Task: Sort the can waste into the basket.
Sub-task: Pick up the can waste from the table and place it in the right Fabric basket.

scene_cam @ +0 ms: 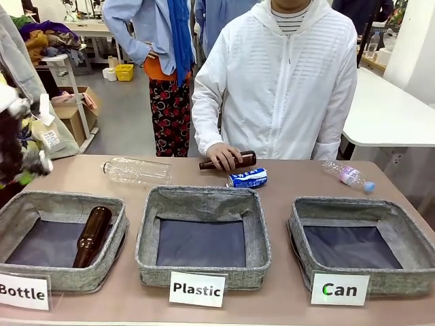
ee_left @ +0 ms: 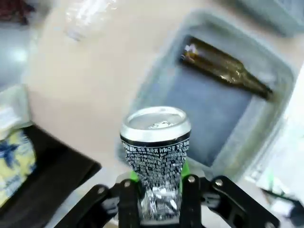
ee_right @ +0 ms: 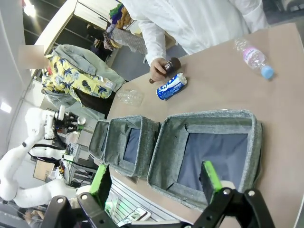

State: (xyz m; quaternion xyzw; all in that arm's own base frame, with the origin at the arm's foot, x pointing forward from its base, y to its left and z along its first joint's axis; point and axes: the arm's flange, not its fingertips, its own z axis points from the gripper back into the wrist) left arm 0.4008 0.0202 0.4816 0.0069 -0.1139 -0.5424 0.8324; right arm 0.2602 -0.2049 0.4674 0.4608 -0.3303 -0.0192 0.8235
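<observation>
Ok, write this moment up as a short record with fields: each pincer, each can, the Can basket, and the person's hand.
Left pincer: shut on the black metal can with a silver top, its top pointing away from the pincer.
Right pincer: open, holding nothing.
Blue and white metal can: on its side on the table, behind the grey basket carded "Plastic".
Grey fabric basket carded "Can": no can inside.
Person's hand: resting on a brown glass bottle beside the blue and white can.
</observation>
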